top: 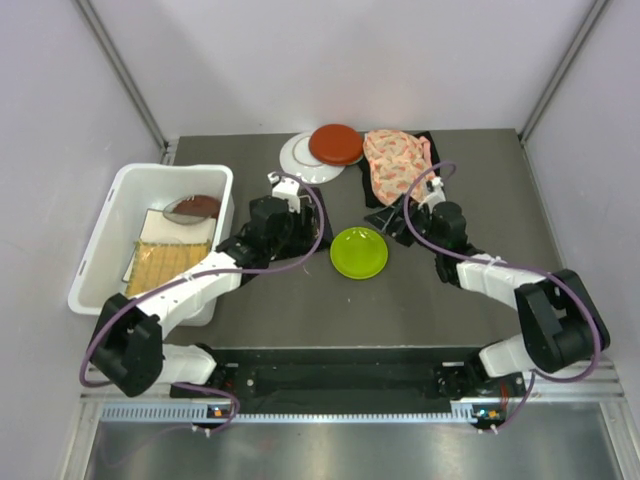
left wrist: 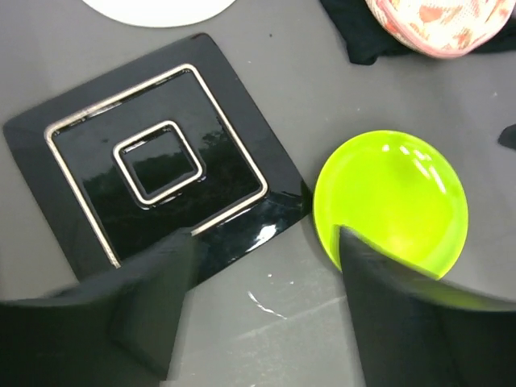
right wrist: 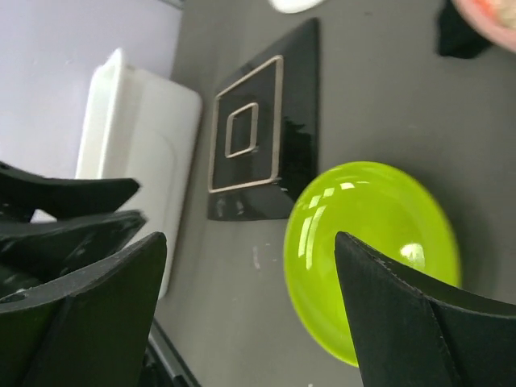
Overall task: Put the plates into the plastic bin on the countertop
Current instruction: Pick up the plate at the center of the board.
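Note:
A black square plate [left wrist: 157, 165] with white outlines lies on the dark countertop [top: 300, 300], just ahead of my left gripper [left wrist: 266, 298], which is open and empty and hovers over its near corner. In the top view the left gripper [top: 295, 203] hides most of that plate. A lime round plate [top: 359, 252] lies beside it, between both grippers. My right gripper [top: 418, 203] is open and empty; in its wrist view [right wrist: 250, 314] it is above the lime plate [right wrist: 371, 242]. A red plate [top: 336, 144] overlaps a white plate [top: 303, 160] at the back. The white plastic bin [top: 100, 250] at left holds a yellow woven plate [top: 165, 262] and others.
A pink floral fabric piece [top: 397, 160] lies on a black cloth [top: 380, 212] at the back right, close to the right gripper. Pale walls enclose the countertop on three sides. The bin's right wall stands next to my left arm.

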{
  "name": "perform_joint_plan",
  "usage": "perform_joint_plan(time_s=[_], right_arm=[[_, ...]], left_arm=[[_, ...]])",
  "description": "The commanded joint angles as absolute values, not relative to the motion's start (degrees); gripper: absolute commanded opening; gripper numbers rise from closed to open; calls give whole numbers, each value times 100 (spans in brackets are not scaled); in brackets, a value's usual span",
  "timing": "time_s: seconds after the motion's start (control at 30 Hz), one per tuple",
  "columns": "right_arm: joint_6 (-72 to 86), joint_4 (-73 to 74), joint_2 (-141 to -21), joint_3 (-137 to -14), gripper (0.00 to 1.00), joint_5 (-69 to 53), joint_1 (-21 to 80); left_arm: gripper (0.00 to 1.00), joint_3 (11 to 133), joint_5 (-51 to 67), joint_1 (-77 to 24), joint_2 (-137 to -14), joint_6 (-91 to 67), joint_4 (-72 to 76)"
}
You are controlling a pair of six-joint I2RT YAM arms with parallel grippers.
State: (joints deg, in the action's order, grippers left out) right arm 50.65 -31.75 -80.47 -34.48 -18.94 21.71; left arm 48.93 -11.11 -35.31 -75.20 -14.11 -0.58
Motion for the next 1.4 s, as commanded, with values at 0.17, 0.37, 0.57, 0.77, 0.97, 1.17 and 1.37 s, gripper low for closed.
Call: perform_joint_plan(time_s=[0.17, 0.37, 0.57, 0.77, 0.97, 1.17, 1.37], right_arm=[[4571, -2892, -9042, -3506, 84, -2056, 1731], [4457, -2857, -9623, -3735, 82, -2215, 1731], [4552, -3101, -10159, -3911, 76, -2662, 1731], [4623, -3244, -10424, -3990, 50, -2786, 1732], [4447, -2997, -10371, -4052, 26, -2725, 1740], [4430, -3015, -10345, -4052, 1, -2777, 1732], [4552, -3330, -10266, -3955, 0, -2979, 1732]], left_arm=[[99, 4676, 341, -2717, -7418, -2459, 202], [99, 4518, 1125, -2391, -7559, -2865, 571], [99, 4421, 1301, -2320, -7673, -2988, 712], [99, 4351, 1494, -2312, -7761, -3138, 905], [99, 4351, 1643, -2312, -7796, -3199, 949], [99, 4272, 1679, -2312, -7778, -3296, 949], [99, 4026, 1994, -2312, -7857, -3612, 1353]])
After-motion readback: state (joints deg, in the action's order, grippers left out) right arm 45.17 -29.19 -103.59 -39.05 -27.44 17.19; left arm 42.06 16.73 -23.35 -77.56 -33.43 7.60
